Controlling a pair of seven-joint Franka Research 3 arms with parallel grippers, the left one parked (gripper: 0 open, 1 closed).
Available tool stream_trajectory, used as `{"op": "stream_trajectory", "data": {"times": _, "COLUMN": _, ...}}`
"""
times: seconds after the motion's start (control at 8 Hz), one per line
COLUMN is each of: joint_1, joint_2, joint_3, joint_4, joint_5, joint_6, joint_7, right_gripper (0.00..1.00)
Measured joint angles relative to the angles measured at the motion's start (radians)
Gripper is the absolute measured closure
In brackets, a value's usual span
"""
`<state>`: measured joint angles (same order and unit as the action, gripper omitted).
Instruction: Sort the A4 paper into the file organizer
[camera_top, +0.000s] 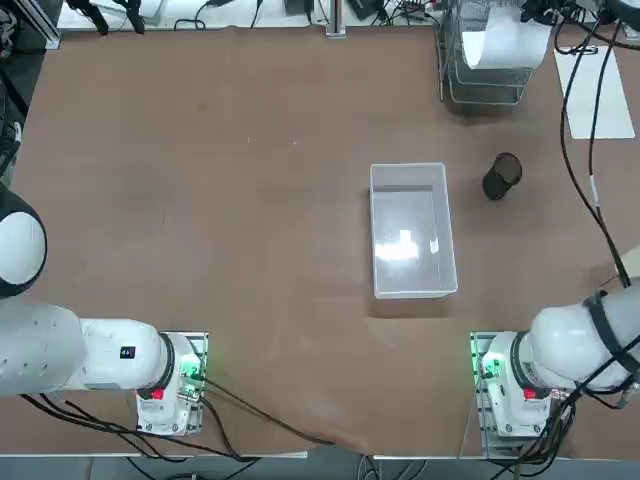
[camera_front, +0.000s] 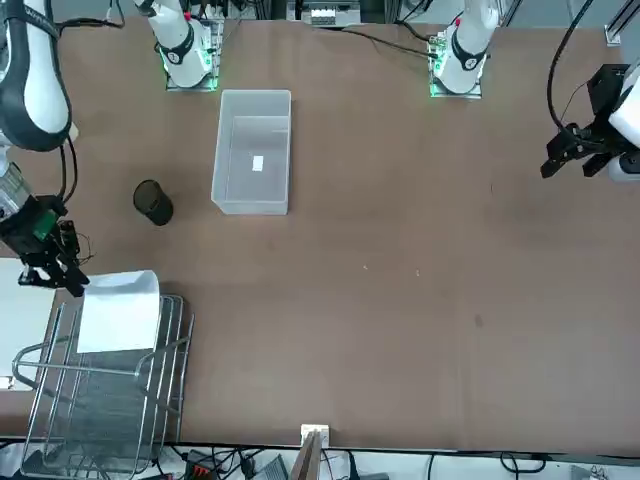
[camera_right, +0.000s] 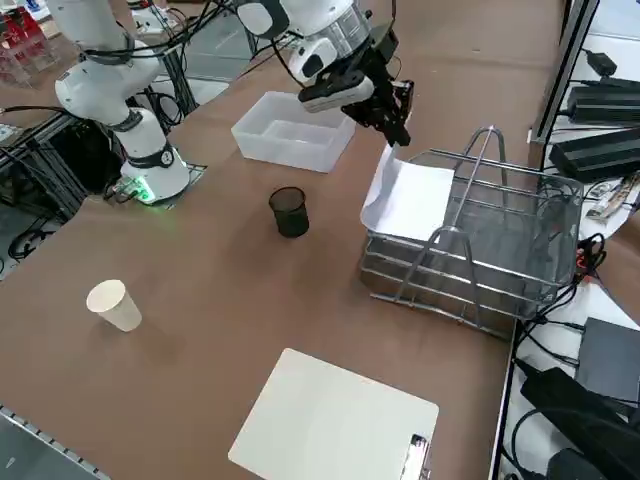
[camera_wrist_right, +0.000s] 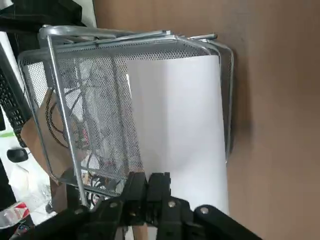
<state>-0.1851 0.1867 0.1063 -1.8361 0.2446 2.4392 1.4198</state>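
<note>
Right gripper (camera_right: 398, 125): pinched on the near edge of the paper (camera_right: 408, 200); I see the sheet partly in the wire file organizer's (camera_right: 500, 250) top tray, rear end overhanging; risk, I judge: it buckles or slides out on release.

The A4 paper (camera_right: 408, 200) is a thin white sheet with nothing on it. It lies partly in the top tray of the file organizer (camera_right: 500, 250), and one end sticks out over the open front and curls up. The right pincer (camera_right: 398, 130) pinches that raised end with its fingers closed. The file organizer is a silver wire-mesh rack of stacked trays with tall loop handles. It stands at the table's far right corner.
</note>
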Motion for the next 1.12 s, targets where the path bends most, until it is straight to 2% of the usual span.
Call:
{"op": "stream_trajectory", "data": {"times": 0.38, "joint_1": 0.0, "joint_2": -0.012, "joint_3": 0.0, "joint_4": -0.003, "joint_5": -0.016, "joint_6": 0.007, "joint_7": 0.024, "right_gripper": 0.99}}
{"op": "stream_trajectory", "data": {"times": 0.88, "joint_1": 0.009, "joint_2": -0.012, "joint_3": 0.004, "joint_4": -0.044, "joint_5": -0.151, "joint_6": 0.009, "joint_7": 0.023, "right_gripper": 0.99}}
{"op": "stream_trajectory", "data": {"times": 1.12, "joint_1": 0.02, "joint_2": -0.012, "joint_3": 0.006, "joint_4": -0.076, "joint_5": -0.18, "joint_6": 0.009, "joint_7": 0.023, "right_gripper": 0.99}}
